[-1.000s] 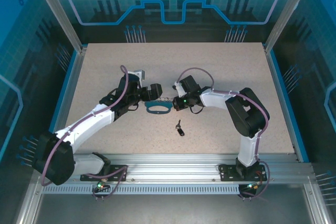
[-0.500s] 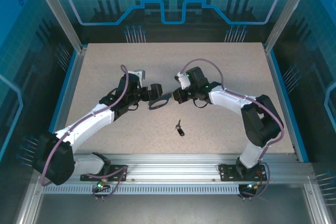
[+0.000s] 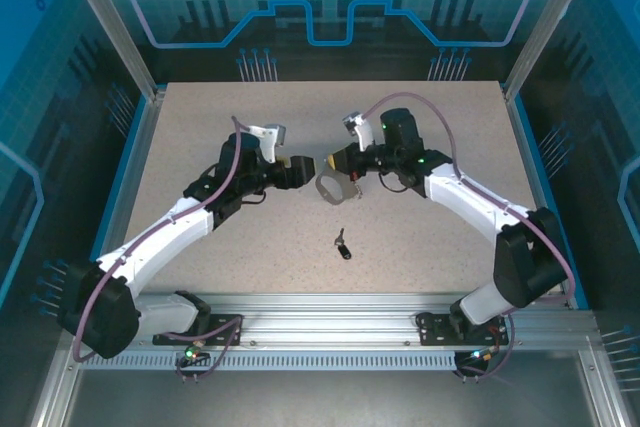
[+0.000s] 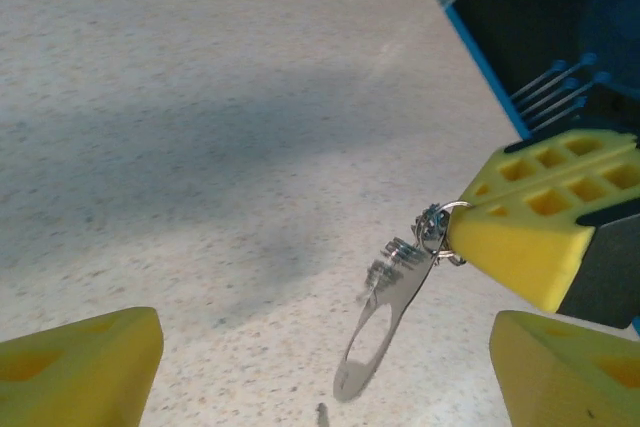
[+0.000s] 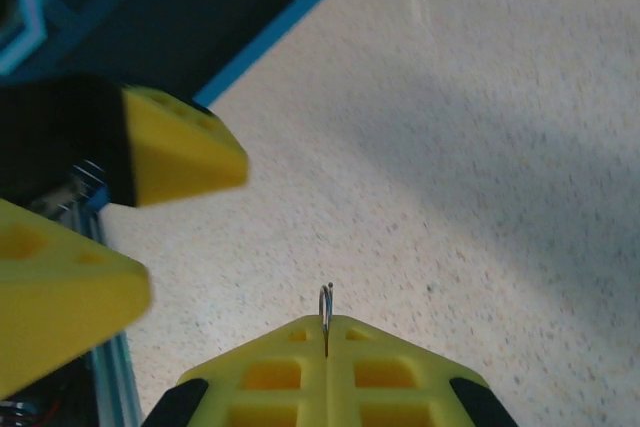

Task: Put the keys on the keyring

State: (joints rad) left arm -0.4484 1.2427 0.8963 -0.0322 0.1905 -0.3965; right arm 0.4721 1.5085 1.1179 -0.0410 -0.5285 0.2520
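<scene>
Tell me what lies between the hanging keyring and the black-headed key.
Only bare table lies between the keyring and the key, as the top view shows.

**Head count, item by item**

One small black-headed key with a short silvery blade (image 3: pixel 343 244), just the one. One flat grey oval metal loop (image 3: pixel 329 190), and on it a cluster of small silvery pieces (image 4: pixel 400 252) too bunched to count. Two yellow-fingered hands: left hand (image 3: pixel 298 168) and right hand (image 3: pixel 336 161). One speckled beige surface (image 3: pixel 200 127).

Keyring (image 3: pixel 327 190) dangling between left pincer (image 3: pixel 300 167) and right pincer (image 3: pixel 336 162) clogs the middle. Key (image 3: pixel 343 244) lies nearer, surface (image 3: pixel 200 117) elsewhere wide open.
</scene>
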